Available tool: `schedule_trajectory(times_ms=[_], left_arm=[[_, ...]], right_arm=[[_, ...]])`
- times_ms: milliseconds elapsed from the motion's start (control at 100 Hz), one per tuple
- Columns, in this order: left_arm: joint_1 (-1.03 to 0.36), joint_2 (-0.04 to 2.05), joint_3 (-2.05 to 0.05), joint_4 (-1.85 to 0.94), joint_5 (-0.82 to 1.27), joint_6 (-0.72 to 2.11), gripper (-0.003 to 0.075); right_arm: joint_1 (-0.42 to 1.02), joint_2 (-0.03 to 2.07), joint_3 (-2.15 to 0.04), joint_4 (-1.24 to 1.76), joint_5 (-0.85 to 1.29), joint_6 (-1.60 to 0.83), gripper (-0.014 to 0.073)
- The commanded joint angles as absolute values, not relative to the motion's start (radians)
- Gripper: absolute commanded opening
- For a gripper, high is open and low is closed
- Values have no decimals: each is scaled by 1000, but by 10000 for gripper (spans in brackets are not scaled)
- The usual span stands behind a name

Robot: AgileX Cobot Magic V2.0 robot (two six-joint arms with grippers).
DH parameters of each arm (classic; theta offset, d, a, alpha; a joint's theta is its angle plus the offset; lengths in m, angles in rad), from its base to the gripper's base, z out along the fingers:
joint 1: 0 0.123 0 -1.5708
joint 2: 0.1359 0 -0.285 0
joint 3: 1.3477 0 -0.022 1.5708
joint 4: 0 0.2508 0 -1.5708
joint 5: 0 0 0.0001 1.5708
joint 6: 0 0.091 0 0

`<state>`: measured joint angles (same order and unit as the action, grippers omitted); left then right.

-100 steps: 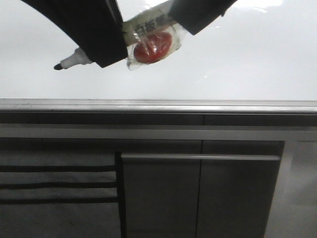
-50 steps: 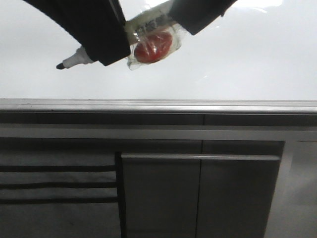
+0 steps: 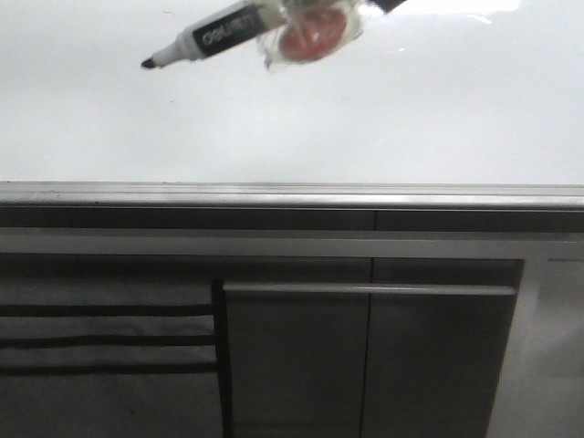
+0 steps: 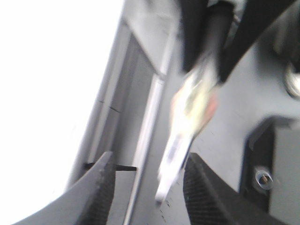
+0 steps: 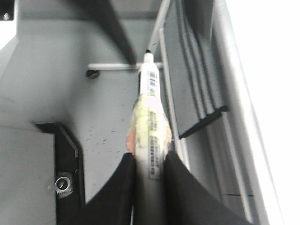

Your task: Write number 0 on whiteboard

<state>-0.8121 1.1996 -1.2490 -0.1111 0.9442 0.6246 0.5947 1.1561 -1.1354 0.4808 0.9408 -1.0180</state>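
A: Item one, upper left of the front view?
B: Marker [image 3: 212,38], white barrel with black label, tilted, black tip at its lower-left end over the whiteboard [image 3: 438,109]. A red disc in clear wrap [image 3: 310,35] is taped to the barrel.

A: Whiteboard?
B: Glossy white, filling the upper half; grey frame edge [image 3: 292,193] across the middle, grey cabinet panels [image 3: 365,356] below. No number 0 can be seen on the board.

A: Left gripper [image 4: 145,180]?
B: Fingers spread, nothing between the pads (the blurred marker passes in front).

A: Right gripper [image 5: 149,164]?
B: Fingers pressed onto the marker barrel, pinching it.
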Motion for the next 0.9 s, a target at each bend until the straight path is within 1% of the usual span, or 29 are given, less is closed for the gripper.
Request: schedule_trajectory(times_ms=[0, 100, 280, 470, 550, 650, 720, 890], left_arm=[[-759, 1127, -1275, -122, 883, 590, 316], [-693, 1072, -1261, -124, 869, 557, 316], [-578, 945, -1173, -128, 767, 451, 316], [-472, 802, -999, -128, 630, 354, 316], [-429, 753, -926, -128, 572, 291, 316], [-383, 723, -842, -130, 510, 209, 316], [-362, 719, -806, -135, 488, 205, 316], [-352, 722, -783, -151, 482, 205, 316]], right_arm=[[561, 1093, -1166, 508, 905, -1008, 26], [513, 1052, -1154, 508, 907, -982, 26], [400, 977, -1072, 529, 871, -895, 26], [259, 895, -935, 531, 727, -670, 26], [206, 889, -876, 531, 670, -641, 26], [189, 891, -828, 533, 644, -641, 26], [189, 899, -812, 533, 690, -641, 26], [189, 928, -804, 533, 720, -643, 26]])
